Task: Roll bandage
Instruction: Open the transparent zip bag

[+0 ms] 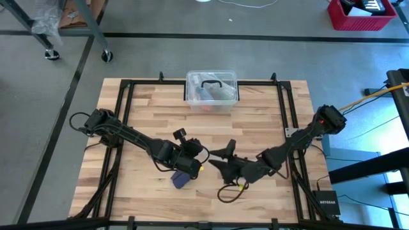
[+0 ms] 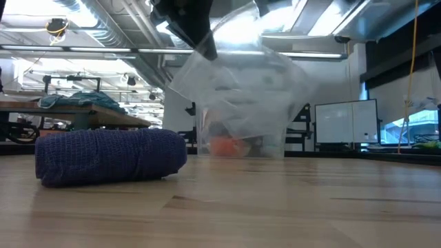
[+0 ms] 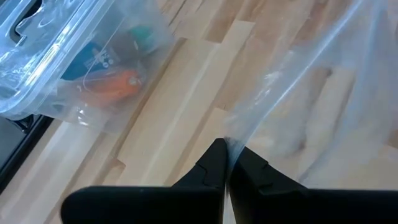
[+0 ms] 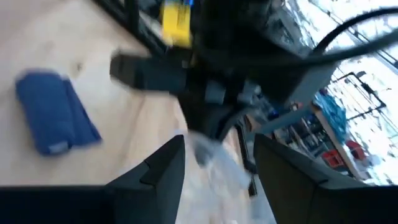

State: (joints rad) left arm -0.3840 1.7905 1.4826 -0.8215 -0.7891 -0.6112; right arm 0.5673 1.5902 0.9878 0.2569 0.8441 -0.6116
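Lying rolled: bandage (image 2: pixel 110 157), all views but the left wrist.

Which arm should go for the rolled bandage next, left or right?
Probably the right. Its pincer is open and empty, a short way from the bandage. The left pincer is shut on the clear plastic wrapper, so it's busy.

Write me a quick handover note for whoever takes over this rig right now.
Left end effector: shut on the clear plastic wrapper, holding it up off the table.
Right end effector: open, empty, beside the left one near the table's middle.
Bandage: already in a roll, lying free on the wooden table below the left arm.
Clear plastic box: at the far edge.
Left: deal with the wrapper; check the roll.
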